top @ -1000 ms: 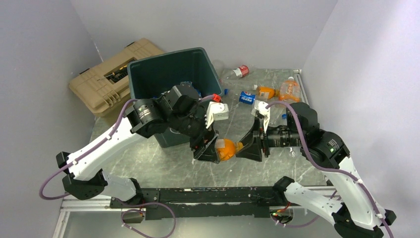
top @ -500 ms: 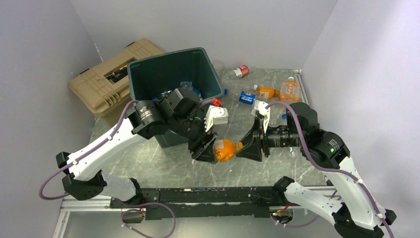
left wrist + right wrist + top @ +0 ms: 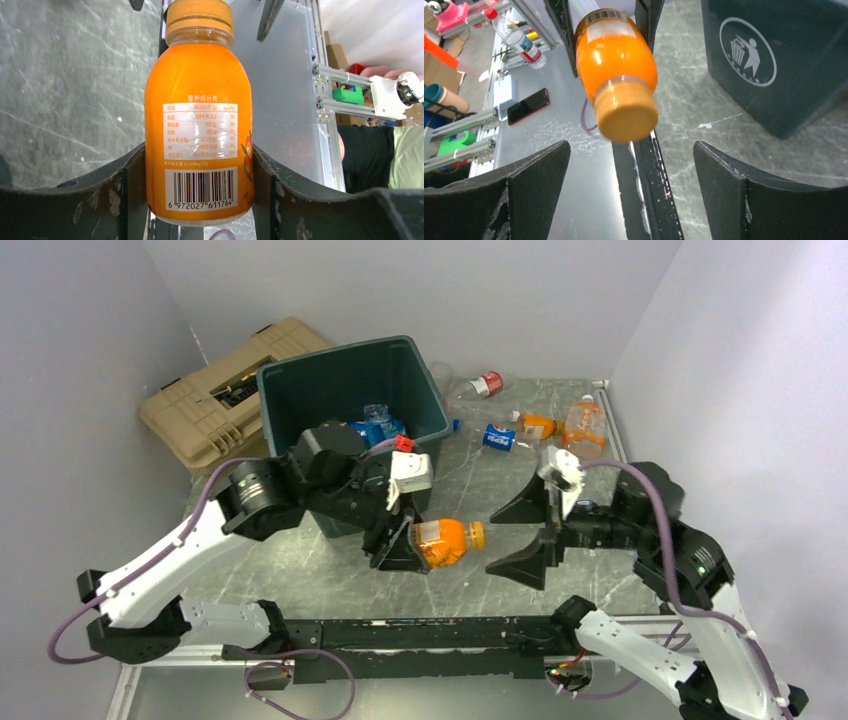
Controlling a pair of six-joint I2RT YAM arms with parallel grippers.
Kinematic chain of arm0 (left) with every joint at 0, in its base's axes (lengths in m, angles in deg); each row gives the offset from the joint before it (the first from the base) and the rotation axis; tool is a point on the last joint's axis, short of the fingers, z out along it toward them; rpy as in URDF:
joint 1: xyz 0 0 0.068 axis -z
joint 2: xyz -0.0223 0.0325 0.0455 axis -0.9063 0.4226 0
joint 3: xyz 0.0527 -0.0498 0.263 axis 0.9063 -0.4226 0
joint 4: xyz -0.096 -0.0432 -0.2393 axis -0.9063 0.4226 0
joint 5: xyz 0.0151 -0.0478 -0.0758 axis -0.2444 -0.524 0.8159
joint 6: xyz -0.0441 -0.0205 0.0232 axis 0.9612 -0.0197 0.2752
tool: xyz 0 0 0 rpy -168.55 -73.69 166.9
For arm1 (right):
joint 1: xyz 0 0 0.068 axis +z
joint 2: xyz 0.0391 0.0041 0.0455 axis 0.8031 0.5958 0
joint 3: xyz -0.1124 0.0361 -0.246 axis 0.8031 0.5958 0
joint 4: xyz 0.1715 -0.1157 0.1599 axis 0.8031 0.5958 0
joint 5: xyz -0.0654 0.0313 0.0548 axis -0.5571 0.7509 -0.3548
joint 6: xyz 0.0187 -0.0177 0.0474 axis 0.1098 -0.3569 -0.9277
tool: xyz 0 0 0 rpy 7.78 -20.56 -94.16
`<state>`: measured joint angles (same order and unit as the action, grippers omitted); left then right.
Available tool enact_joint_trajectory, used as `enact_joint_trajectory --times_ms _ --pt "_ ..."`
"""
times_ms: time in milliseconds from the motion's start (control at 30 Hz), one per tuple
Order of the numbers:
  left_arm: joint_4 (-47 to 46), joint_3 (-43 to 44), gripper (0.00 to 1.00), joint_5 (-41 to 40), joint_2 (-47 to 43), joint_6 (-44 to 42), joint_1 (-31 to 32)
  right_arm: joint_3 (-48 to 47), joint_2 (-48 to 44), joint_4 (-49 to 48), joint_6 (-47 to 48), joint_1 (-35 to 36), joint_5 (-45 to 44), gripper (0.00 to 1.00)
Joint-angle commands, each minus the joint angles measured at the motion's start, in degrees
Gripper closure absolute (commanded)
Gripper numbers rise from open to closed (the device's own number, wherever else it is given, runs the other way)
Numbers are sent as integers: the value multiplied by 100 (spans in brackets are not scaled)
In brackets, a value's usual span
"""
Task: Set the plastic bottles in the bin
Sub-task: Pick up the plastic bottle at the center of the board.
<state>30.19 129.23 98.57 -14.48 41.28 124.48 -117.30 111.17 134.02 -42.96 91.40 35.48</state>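
An orange plastic bottle (image 3: 447, 542) with an orange cap lies level above the table's front, cap pointing right. My left gripper (image 3: 412, 545) is shut on its lower body; in the left wrist view both fingers press the bottle (image 3: 199, 115) at the barcode label, inside the left gripper (image 3: 199, 152). My right gripper (image 3: 512, 535) stands open just right of the cap, touching nothing. In the right wrist view the bottle (image 3: 616, 60) hangs ahead of the wide right gripper (image 3: 631, 150). The dark green bin (image 3: 330, 390) stands behind the left arm and holds some bottles (image 3: 375, 427).
More bottles lie at the table's back right: a red-labelled one (image 3: 482, 385), a blue-labelled one (image 3: 498, 436) and two orange ones (image 3: 537, 426) (image 3: 585, 426). A tan hard case (image 3: 215, 400) sits left of the bin. The bin's logo side (image 3: 769, 60) shows in the right wrist view.
My right gripper has opened off the bottle's cap end and drawn back to the right. The left gripper has closed on the bottle and has shifted slightly left.
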Motion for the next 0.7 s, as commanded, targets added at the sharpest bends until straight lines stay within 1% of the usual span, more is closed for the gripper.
enact_joint_trajectory --times_ms 0,67,133,233,333,433,667 --pt "-1144 -245 100 95 -595 432 28 -12 -414 -829 -388 8 56 0" --pt "-1588 -445 100 -48 -806 560 31 129 -600 -1158 -596 8 -134 0" --pt "-2050 -726 100 -352 -1045 694 33 492 -898 -1808 -913 8 -482 0" --pt "-3024 -1386 100 -730 -1494 1005 28 1431 -1524 -3345 -1639 5 -1011 0" --pt "-4175 -2053 100 -926 -1919 1394 35 2338 -1985 -5005 -2346 0 -1377 0" --pt "-4892 -2420 100 -971 -2085 1684 31 2802 -1961 -6141 -2930 -1 -1763 1" --pt "-5567 -2676 100 -925 -1976 2023 30 2983 -1248 -7960 -3819 8 -2005 7"
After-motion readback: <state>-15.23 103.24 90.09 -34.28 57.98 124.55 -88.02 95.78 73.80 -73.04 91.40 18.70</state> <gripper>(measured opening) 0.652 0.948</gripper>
